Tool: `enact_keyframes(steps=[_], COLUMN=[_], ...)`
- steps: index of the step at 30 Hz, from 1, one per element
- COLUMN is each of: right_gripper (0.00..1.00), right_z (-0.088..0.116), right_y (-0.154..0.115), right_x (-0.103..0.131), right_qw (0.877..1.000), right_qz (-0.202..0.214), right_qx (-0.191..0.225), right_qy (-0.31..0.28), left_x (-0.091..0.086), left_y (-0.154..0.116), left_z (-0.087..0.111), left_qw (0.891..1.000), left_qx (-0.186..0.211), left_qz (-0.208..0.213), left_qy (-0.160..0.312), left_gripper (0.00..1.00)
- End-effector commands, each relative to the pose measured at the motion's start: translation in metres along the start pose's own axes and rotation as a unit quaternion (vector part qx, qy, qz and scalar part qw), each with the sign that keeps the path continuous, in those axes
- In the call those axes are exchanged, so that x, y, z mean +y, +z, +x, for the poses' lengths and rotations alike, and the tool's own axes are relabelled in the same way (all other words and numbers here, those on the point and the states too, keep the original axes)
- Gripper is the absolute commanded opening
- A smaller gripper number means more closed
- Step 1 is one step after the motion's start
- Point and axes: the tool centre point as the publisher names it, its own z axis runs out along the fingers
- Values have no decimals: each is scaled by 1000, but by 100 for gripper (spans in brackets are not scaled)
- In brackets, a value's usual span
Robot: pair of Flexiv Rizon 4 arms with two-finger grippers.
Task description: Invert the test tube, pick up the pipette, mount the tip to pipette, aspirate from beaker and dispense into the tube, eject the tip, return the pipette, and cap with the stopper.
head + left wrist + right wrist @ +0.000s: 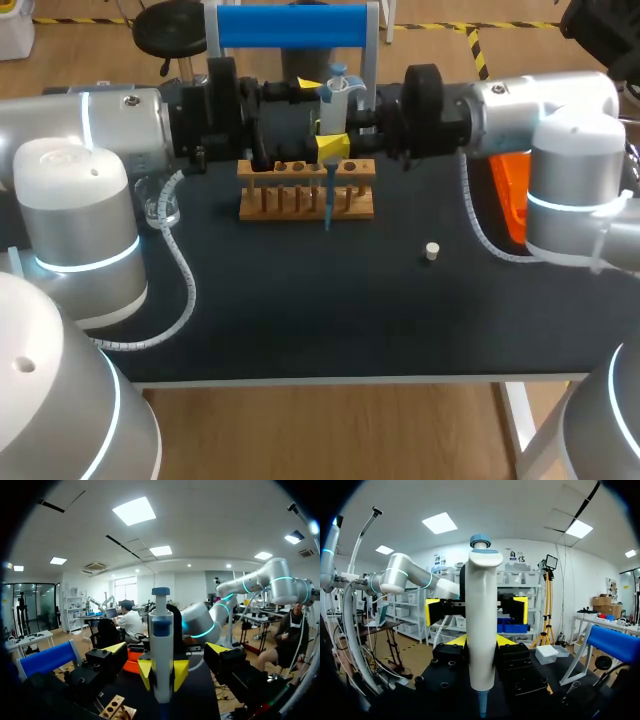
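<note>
**Head view, left to right.** At the left middle a clear beaker [160,203] stands on the dark desk [300,310]. It is just beside the left arm [100,125], which enters from the left edge.

At the upper centre both arms meet over a wooden rack [305,190]. Behind them rises a stand with a blue bar [290,25]. The pipette [337,95] is upright between the two wrists, above the rack. Its blue tip [328,205] points down across the rack's front; it hangs above the rack and is not in a hole.

- **Left gripper** [166,648]: the fingers [115,648] are spread wide, one on each side of the pipette, and do not touch it.
- **Right gripper** [481,640]: the fingers [457,641] are clamped on the pipette body from two sides.

Right of centre a small white stopper [432,251] lies alone on the desk, well apart from the rack. At the right middle an orange object [508,195] is partly hidden by the right arm [560,110].
</note>
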Motion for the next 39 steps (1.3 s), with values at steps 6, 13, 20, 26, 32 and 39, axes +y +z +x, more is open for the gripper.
enact_keyframes(steps=[6,13,20,26,32,39], right_gripper=[0,0,0,0,0,0], right_z=[-1,0,0,-3,-7,-10], right_y=[-16,-31,-43,-55,-66,-76], right_x=[0,-1,0,-1,-3,-6], right_qw=[1000,999,999,999,999,999], right_qz=[3,10,12,7,6,4], right_qx=[24,36,43,43,37,27], right_qy=[-6,-11,-20,-21,-22,-23], left_x=[1,1,1,1,1,1], left_y=[0,0,0,0,0,0], left_z=[0,0,0,0,0,0], left_qw=[1000,1000,1000,1000,1000,1000], left_qx=[0,0,0,0,0,0], left_qz=[1,1,1,1,1,1], left_qy=[0,0,0,0,0,0], left_gripper=[100,100,100,100,100,100])
